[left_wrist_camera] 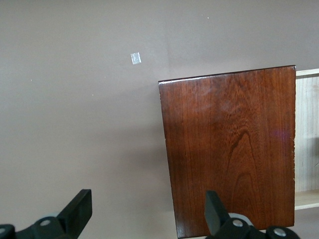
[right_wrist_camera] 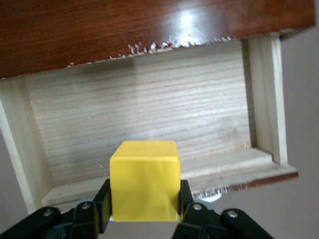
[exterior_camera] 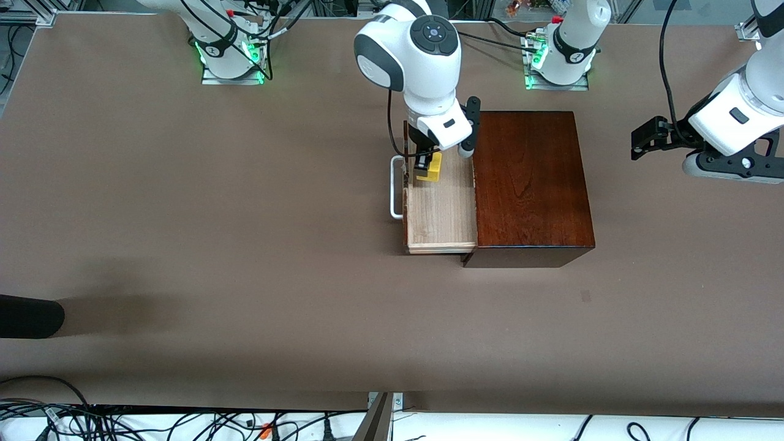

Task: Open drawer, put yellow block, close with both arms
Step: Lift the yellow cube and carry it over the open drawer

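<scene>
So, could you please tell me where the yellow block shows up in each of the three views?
Front view: yellow block in the right tool, over the open drawer.
Left wrist view: not in it.
Right wrist view: block between the fingers, low centre.
Shared landmark: the wooden box.

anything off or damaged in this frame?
Minor only: the box's top edge above the open drawer is chipped, pale specks showing. Right gripper holds the block squarely; left gripper waits open.

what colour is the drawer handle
White; the drawer handle is a U-shaped bar, shown best in the front view.
</scene>
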`<state>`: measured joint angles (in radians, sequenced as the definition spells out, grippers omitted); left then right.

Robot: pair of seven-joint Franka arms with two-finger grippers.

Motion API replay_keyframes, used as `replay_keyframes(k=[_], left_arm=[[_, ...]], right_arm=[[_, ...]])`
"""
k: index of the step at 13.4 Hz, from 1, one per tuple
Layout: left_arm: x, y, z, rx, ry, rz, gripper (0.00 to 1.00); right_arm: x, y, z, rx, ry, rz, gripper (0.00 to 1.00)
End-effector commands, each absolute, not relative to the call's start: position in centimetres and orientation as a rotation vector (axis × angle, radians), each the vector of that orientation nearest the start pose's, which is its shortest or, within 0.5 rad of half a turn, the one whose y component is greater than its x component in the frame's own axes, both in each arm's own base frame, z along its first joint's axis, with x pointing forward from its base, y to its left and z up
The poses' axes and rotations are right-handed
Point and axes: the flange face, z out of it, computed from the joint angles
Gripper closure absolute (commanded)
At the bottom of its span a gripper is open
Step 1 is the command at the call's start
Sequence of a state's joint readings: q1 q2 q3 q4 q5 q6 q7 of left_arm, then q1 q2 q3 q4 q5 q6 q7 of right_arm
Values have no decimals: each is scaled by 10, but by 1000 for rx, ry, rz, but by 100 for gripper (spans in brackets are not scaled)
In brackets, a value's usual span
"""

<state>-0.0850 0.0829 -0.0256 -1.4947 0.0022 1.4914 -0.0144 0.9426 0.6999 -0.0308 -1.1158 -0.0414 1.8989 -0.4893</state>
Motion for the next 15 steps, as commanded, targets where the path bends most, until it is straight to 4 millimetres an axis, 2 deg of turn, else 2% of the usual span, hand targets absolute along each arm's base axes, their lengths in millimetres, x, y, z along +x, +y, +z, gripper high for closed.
replay_keyframes(k=[1,4,8,12,15], left_arm=[[567,-64,610,-3123,162,126,0],[567,-64,612,-3122,160,121,0],[567,-64,612,-3122,160,119,0],[568,-63,612,-3121,160,119,0],[568,-63,612,-3121,160,119,0]], right_arm=[[462,609,402,-2355,-2157,-201,46],[463,610,377,-2317,-2215,-162,46],[464,607,368,-2298,-2262,-132,46],[459,601,337,-2293,-2306,-92,46],[459,602,333,-2289,-2306,-109,46]])
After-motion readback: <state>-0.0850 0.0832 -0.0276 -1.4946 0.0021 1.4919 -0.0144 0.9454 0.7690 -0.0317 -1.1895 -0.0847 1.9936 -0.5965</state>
